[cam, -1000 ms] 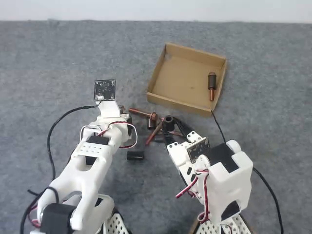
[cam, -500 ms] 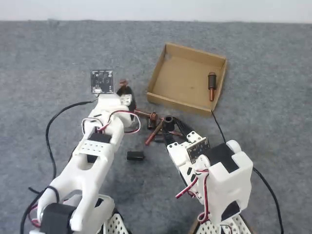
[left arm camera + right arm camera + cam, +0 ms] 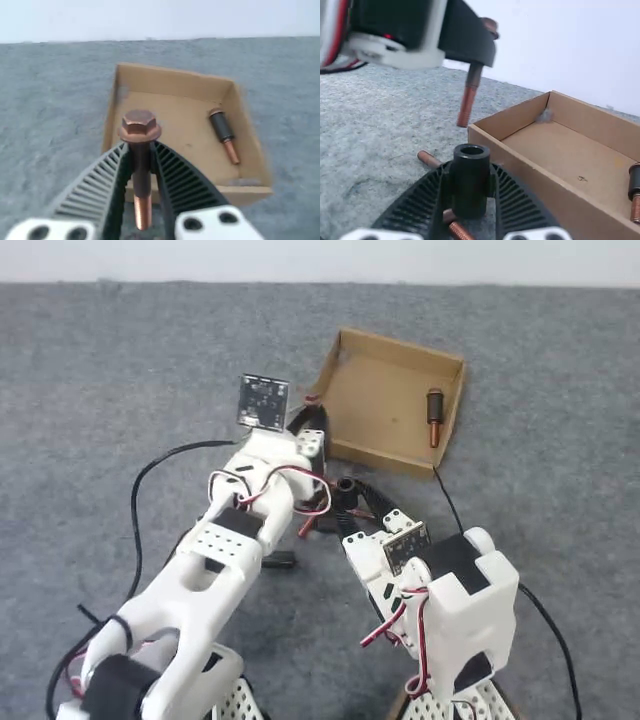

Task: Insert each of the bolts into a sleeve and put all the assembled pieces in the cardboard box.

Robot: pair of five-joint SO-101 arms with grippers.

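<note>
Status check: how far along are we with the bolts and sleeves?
Done: one assembled piece lies in the cardboard box.
In hand: the left gripper holds a bolt raised near the box. The right gripper holds a black sleeve upright. The two are not yet joined.
Left: loose bolts and a spare sleeve lie on the carpet, unassembled.

Bright, even, diffuse light falls from above over the grey carpet (image 3: 100, 390), and shadows under the arms are faint and soft-edged. The cardboard box (image 3: 385, 400) is slightly dimmer along its inner walls. The bolt (image 3: 137, 122) in the left hand (image 3: 140, 149) carries a mild sheen.
</note>
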